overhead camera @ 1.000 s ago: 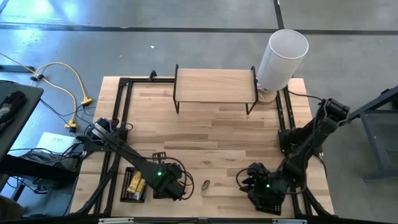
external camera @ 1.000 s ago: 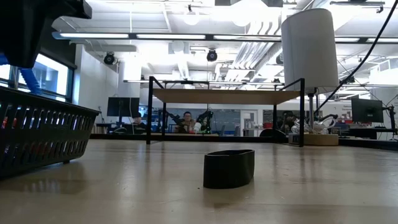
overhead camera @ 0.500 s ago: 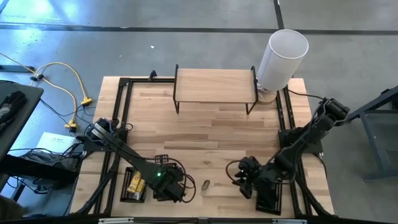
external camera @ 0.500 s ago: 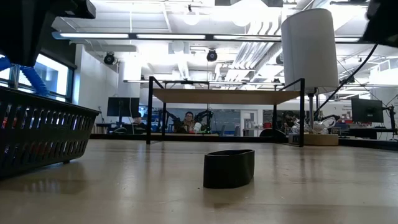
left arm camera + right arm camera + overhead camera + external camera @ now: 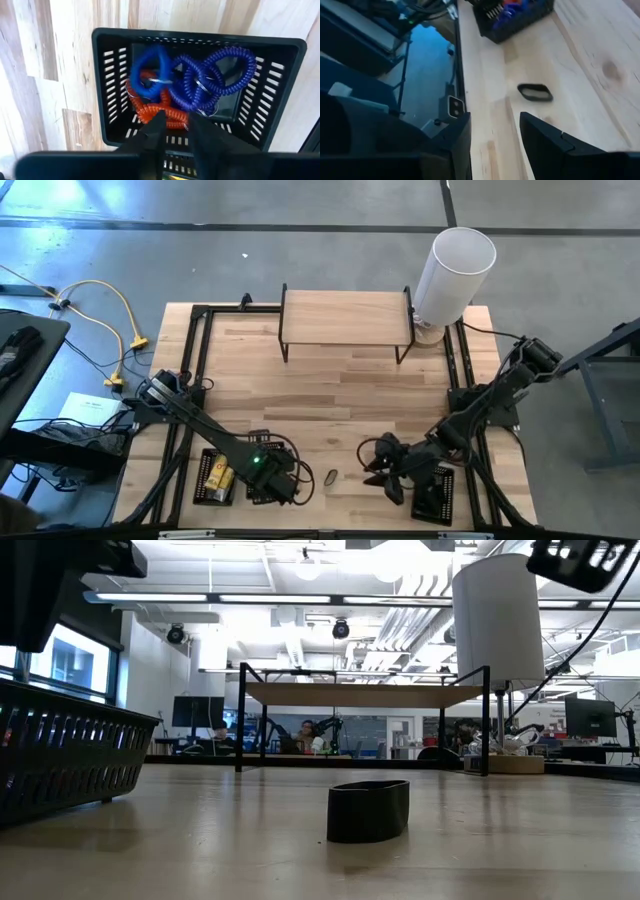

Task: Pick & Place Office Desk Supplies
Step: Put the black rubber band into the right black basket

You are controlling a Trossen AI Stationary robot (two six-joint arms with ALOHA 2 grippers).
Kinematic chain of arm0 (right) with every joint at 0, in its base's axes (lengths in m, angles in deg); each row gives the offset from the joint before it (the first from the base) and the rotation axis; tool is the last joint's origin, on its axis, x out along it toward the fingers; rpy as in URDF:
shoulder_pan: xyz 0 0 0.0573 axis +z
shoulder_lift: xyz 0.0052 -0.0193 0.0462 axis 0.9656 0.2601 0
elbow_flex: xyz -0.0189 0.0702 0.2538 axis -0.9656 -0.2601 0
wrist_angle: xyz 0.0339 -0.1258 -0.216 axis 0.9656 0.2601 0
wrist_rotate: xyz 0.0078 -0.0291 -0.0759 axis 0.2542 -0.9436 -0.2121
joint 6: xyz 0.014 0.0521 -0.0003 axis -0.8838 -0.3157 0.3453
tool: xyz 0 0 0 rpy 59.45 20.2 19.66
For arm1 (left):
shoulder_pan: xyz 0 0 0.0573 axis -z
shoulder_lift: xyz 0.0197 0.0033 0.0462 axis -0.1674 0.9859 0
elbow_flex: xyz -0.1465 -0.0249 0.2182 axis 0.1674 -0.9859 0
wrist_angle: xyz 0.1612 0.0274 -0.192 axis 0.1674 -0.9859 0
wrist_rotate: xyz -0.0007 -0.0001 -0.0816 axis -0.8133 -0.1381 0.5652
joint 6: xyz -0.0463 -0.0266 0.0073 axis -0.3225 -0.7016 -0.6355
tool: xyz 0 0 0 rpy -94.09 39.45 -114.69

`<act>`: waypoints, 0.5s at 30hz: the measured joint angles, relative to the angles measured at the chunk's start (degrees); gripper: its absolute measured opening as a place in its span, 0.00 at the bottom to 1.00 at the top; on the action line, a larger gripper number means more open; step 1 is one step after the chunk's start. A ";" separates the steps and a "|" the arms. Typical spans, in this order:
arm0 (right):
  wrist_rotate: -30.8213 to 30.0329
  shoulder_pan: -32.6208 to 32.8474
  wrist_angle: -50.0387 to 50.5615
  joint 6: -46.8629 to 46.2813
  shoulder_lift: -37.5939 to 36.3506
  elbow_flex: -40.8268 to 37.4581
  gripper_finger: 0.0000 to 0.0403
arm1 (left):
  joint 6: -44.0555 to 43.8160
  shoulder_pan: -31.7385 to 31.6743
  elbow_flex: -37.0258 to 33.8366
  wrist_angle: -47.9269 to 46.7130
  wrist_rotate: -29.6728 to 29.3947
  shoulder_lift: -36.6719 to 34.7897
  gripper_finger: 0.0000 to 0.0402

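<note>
A black mesh tray (image 5: 280, 100) at the near left holds a blue coil loop (image 5: 150, 70), purple coil loops (image 5: 210, 75) and an orange one (image 5: 160, 112). My left gripper (image 5: 176, 131) points straight down above this tray (image 5: 258, 436), open a little, with nothing between its fingers. A small black oval loop (image 5: 331, 476) stands on its edge on the bare wood (image 5: 368, 810). My right gripper (image 5: 380, 467) hangs open just to the right of that loop (image 5: 535, 92), slanting down toward it without touching it.
A second tray with yellow packets (image 5: 215, 476) stands left of the loop tray. Another black tray (image 5: 437, 498) lies under the right arm. A wooden riser shelf (image 5: 345, 320) and a tall white cylinder (image 5: 455, 270) stand at the far edge. Bare wood lies between.
The blue coil loop that hung below my left gripper in the low view has dropped out of sight into the tray. My right gripper has gone from over its tray toward the table's left edge, nearer the black loop, rolling as it went.
</note>
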 joint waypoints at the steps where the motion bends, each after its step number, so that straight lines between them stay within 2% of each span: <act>1: 0.02 -0.01 -0.67 0.97 0.00 0.00 0.39 | -0.02 0.00 -0.06 0.04 0.07 0.00 0.20; 6: 1.45 -0.03 -3.12 9.43 0.00 0.00 0.39 | -0.02 0.00 -0.16 -1.55 -0.01 0.00 0.33; 10: -1.11 -0.18 -4.52 21.60 0.00 0.00 0.39 | -2.33 -0.29 -0.02 -3.82 2.32 -0.56 0.37; 13: -4.42 -1.35 -4.83 27.62 0.00 0.01 0.39 | -2.80 0.74 0.16 -5.52 -0.99 -2.33 0.37; 15: -4.85 -2.77 -4.92 28.39 0.00 0.77 0.39 | -2.80 1.49 0.17 -6.92 -3.73 -3.21 0.37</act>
